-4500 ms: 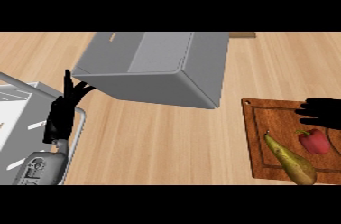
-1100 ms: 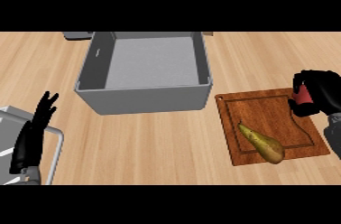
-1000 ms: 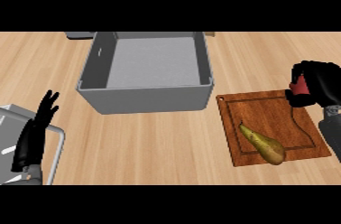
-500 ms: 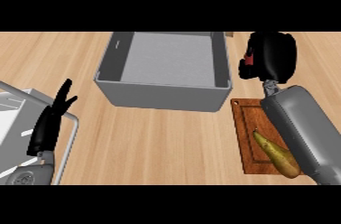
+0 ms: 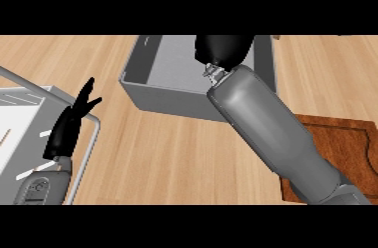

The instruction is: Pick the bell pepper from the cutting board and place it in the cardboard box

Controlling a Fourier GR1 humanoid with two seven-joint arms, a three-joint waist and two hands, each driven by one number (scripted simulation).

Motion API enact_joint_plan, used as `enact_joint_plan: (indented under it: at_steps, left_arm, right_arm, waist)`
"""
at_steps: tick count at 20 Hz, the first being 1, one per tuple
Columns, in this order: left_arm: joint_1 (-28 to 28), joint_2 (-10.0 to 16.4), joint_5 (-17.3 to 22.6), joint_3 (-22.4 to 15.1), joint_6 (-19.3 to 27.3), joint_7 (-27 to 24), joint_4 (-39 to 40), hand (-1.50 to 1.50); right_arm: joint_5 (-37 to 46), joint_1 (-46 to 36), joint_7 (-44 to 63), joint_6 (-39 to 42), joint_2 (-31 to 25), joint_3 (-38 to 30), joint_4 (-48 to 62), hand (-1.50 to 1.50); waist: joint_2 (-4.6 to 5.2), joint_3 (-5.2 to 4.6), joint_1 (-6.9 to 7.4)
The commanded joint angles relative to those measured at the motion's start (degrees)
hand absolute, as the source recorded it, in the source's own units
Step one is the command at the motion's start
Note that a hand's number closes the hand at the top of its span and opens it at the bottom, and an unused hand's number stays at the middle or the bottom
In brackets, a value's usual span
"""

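Pepper: you can't see it anywhere in view, neither on the board [image 5: 347, 142] nor in the box [image 5: 166, 99]. Your right hand [image 5: 221, 48] hangs over the box's inside, near its right wall, back toward you; whether it is closed or holds anything cannot be told. Its forearm crosses the box's near wall and covers the board's left edge. Bare surface [image 5: 177, 157] lies between forearm and left hand [image 5: 70, 127], which rests open at the tray's [image 5: 87, 144] rail.
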Motion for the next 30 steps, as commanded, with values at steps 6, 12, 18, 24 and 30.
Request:
enact_joint_plan:
  at_steps: [6, 12, 18, 24, 30]
  left_arm:
    - [-1.57, 4.56, -0.39, 4.64, 1.03, 0.47, 1.83, 0.00]
    - [-3.56, 4.75, -0.26, 4.28, 0.48, 2.49, 1.95, 0.00]
    - [-0.57, 4.25, -0.32, 3.32, 1.08, 0.58, 1.18, 0.00]
    - [-0.46, 4.28, 0.15, 3.15, 0.89, -1.05, 1.57, 0.00]
    - [-1.05, 5.05, 0.36, 4.15, 0.94, -0.61, 2.34, 0.00]
  right_arm:
    - [-3.04, -13.41, 9.67, -4.47, 2.72, -8.43, 14.86, 1.50]
    - [-3.13, -14.68, 8.61, -10.67, 2.75, -10.70, 23.91, 1.50]
    - [0.34, -17.27, 9.42, -13.76, 1.83, -16.42, 32.02, 1.50]
    - [-2.31, -14.55, 8.06, -22.17, 2.73, -23.24, 34.63, -1.50]
    - [-0.16, -15.63, 2.59, -28.95, 2.08, -24.78, 36.95, -1.50]
  waist:
    - [1.83, 0.33, 2.43]
    - [2.22, 0.36, 2.71]
    - [2.60, 0.33, 2.76]
    - [3.16, 0.37, 3.26]
    - [2.91, 0.38, 2.74]
